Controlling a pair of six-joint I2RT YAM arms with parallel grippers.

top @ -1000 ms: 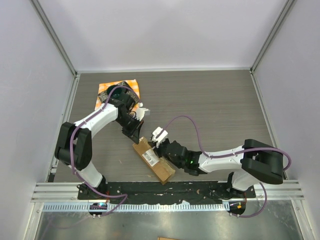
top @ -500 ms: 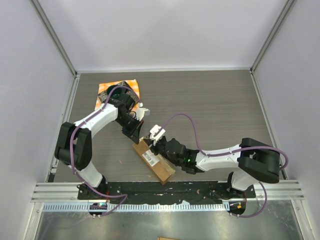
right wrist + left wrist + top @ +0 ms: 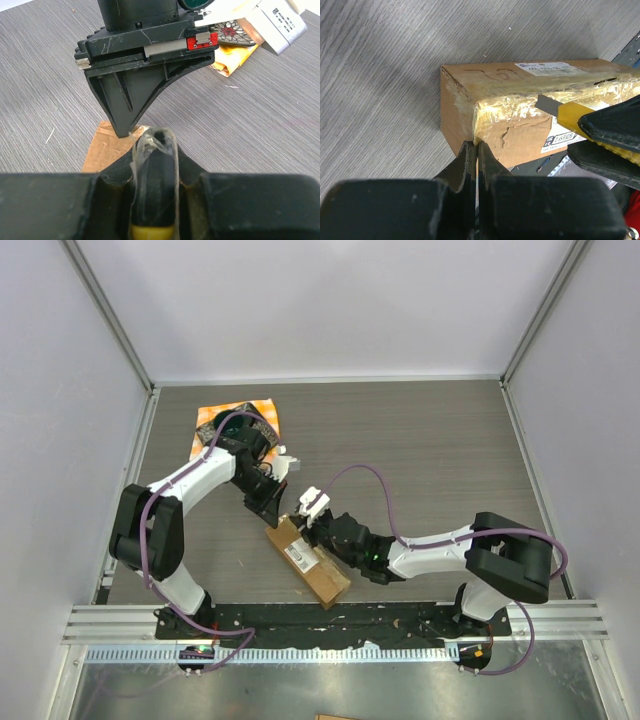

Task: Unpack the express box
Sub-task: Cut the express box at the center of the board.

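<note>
**Near the table's front edge: box braced, blade on the tape**

Toward the near edge of the table (image 3: 430,460), a little left of centre, I see the express box (image 3: 305,562) lying slantwise. One end aims at the far-left corner, and the other sits close to the black rail (image 3: 330,618) along the near edge. Open grey tabletop spreads from the box to the right edge and the far edge, and walls stand along the sides. An orange cloth (image 3: 265,408) lies by the far-left corner, well apart from the box.

The left pincer (image 3: 268,512) is clenched on nothing, its tips together and set against the far end of the box at a crumpled corner. The right pincer (image 3: 318,530) reaches in from the right and grasps a yellow utility knife (image 3: 567,115).

My left wrist camera gives what the overhead view hides. The knife's grey blade (image 3: 547,102) lies on the shiny tape (image 3: 520,107) along the box's top seam, with a white label (image 3: 547,68) beyond it. My right wrist camera shows only a brown corner of the box beneath the left pincer's black fingers. It also catches a dark patterned dish (image 3: 227,31) on the cloth.
</note>
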